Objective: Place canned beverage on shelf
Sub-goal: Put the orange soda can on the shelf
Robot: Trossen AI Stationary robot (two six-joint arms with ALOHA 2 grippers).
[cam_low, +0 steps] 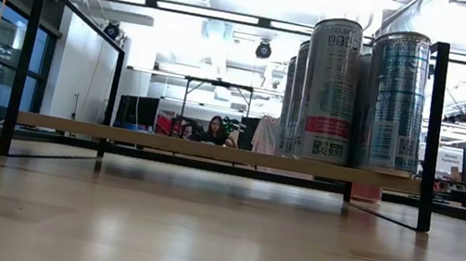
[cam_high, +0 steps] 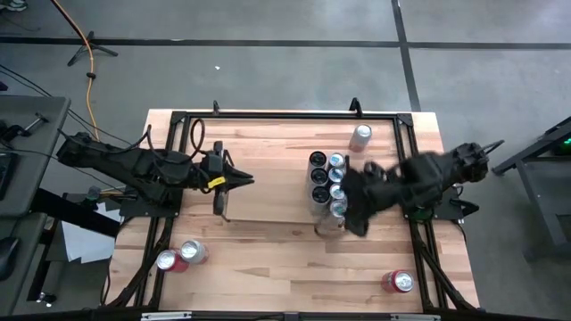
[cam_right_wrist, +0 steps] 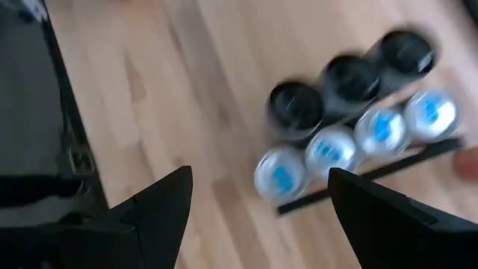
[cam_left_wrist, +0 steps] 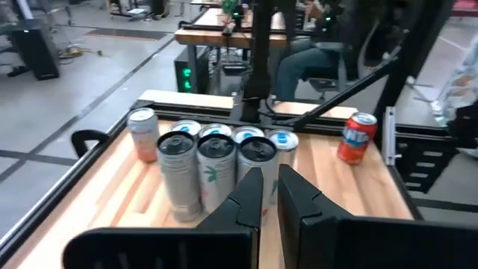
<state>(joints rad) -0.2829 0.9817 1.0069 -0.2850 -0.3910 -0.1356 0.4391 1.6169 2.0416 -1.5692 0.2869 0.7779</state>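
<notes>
Overhead, the right tool (cam_high: 343,223) hangs released above seven or so cans (cam_high: 327,185) clustered at the right end of the shelf (cam_high: 268,209); left tool (cam_high: 247,182) is clenched, empty, over its left end.

Both arms are matte black, built of chunky angular segments. The left arm (cam_high: 134,165), at the left of the high view, trails black cables along its links and wears a small yellow tag near the wrist. Its tool (cam_high: 239,182) tapers to a slim dark point. The right tool (cam_right_wrist: 258,198) shows two broad, wedge-shaped black fingers (cam_right_wrist: 160,202) with plain flat faces.
</notes>
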